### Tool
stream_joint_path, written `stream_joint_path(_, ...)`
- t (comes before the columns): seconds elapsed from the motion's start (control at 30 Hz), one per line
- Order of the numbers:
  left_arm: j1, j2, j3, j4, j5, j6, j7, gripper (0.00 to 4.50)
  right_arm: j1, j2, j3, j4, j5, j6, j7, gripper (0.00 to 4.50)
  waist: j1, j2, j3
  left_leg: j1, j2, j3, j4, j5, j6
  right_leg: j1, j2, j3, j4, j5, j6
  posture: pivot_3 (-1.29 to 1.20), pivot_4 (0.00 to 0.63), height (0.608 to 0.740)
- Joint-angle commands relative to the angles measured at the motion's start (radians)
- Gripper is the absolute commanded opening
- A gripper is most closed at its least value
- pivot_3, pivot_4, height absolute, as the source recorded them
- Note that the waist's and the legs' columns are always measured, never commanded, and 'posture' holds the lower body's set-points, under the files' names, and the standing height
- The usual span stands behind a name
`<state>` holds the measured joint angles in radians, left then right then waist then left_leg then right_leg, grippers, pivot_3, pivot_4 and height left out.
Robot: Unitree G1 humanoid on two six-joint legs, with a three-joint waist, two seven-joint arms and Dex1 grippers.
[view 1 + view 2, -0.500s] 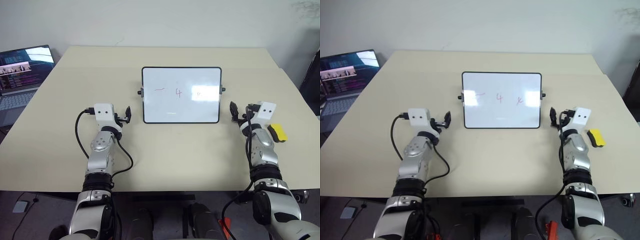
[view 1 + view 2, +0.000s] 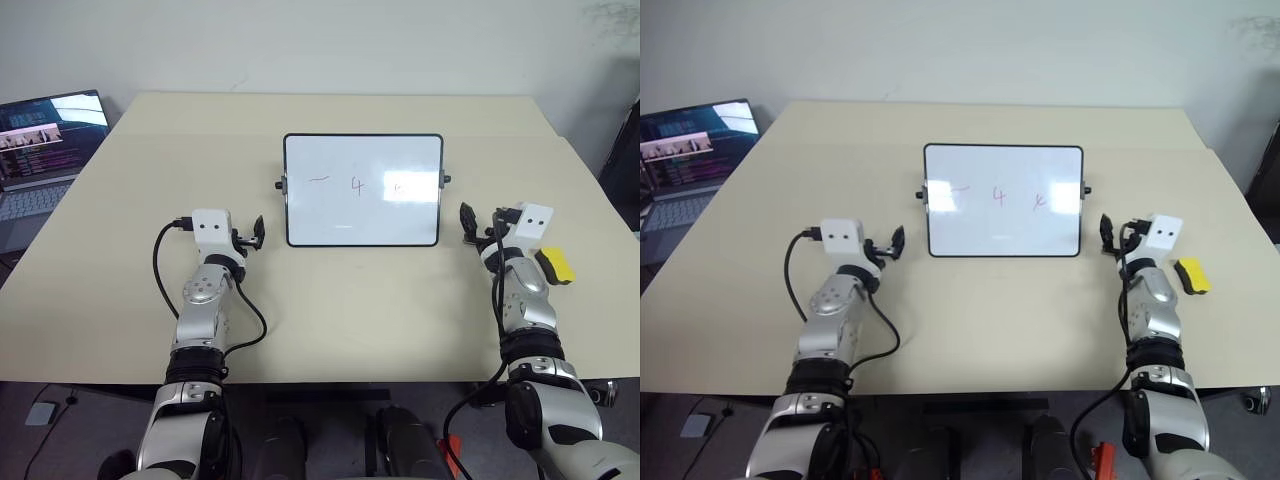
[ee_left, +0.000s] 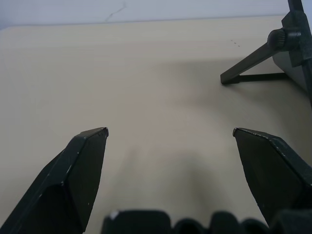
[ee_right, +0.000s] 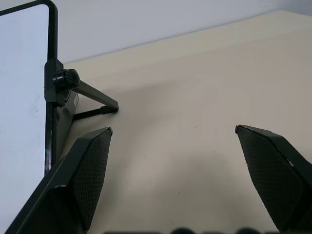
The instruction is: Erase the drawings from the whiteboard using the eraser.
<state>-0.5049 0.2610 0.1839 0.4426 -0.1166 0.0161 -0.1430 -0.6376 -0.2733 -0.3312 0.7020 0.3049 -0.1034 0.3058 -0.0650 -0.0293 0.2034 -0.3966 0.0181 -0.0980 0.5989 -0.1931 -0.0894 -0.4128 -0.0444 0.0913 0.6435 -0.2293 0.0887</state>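
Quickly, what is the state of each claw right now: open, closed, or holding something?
Left claw: open, holding nothing.
Right claw: open, holding nothing; the eraser lies on the table beside that arm.

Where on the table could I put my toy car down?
Behind the whiteboard the table is bare, and so is the wide front strip between the two arms. It is crowded on the right, where the right hand and eraser sit close.

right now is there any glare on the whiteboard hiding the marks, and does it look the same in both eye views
Left eye view: a glare patch on the whiteboard washes over the right-hand squiggle, dash and "4" stay clear. Right eye view: glare sits at both side edges, touching the dash's left end, yet all three drawings read.
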Motion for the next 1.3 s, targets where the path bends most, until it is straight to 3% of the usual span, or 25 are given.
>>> stream_joint_path(0.03,-0.012,0.007,0.003,-0.006,-0.001,-0.008,-0.005,4.5,-0.015,-0.02,-0.008,-0.048,0.008,-0.017,0.005,4.45,0.0,0.0,0.0,0.0,0.0,0.0,0.0,0.0,0.0,0.0,0.0,0.0,0.0,0.0,0.0,0.0,0.15,0.74)
stream_joint_path(0.6,-0.021,0.027,0.0,-0.013,-0.015,0.0,-0.055,4.5,0.013,-0.028,0.007,-0.133,0.01,0.029,0.014,4.45,0.0,0.0,0.0,0.0,0.0,0.0,0.0,0.0,0.0,0.0,0.0,0.0,0.0,0.0,0.0,0.0,0.15,0.74)
stream_joint_path(0.67,-0.013,0.066,0.015,-0.06,-0.055,0.041,-0.127,4.5,0.034,-0.043,0.016,-0.216,0.026,0.086,0.043,4.45,0.0,0.0,0.0,0.0,0.0,0.0,0.0,0.0,0.0,0.0,0.0,0.0,0.0,0.0,0.0,0.0,0.15,0.74)
stream_joint_path(0.83,-0.015,0.273,0.055,-0.204,-0.178,0.201,-0.378,4.5,0.074,-0.149,-0.038,-0.377,0.08,0.222,0.06,4.45,-0.008,0.0,0.0,-0.002,0.0,0.0,0.0,0.0,0.0,-0.002,0.0,0.0,0.001,0.0,0.0,0.0,0.15,0.74)
stream_joint_path(1.0,-0.051,0.371,0.021,-0.352,-0.31,0.378,-0.576,4.5,0.096,-0.246,-0.089,-0.41,0.111,0.291,0.081,4.45,-0.007,0.0,0.0,-0.002,0.0,-0.001,0.0,0.0,0.0,0.0,0.0,-0.001,0.0,0.0,0.0,0.0,0.15,0.74)
stream_joint_path(1.17,-0.111,0.361,-0.121,-0.513,-0.387,0.513,-0.73,4.5,0.121,-0.324,-0.14,-0.421,0.154,0.33,0.125,4.45,-0.005,0.0,0.0,-0.002,0.0,-0.001,0.001,0.0,0.0,0.0,0.0,0.0,0.0,0.0,0.0,0.0,0.15,0.74)
stream_joint_path(1.3,-0.177,0.299,-0.173,-0.509,-0.39,0.539,-0.725,4.5,0.142,-0.343,-0.15,-0.444,0.164,0.349,0.135,4.45,-0.017,0.0,0.0,-0.001,0.0,0.0,0.001,0.0,0.0,0.0,0.0,0.001,0.0,0.0,0.0,0.0,0.15,0.74)
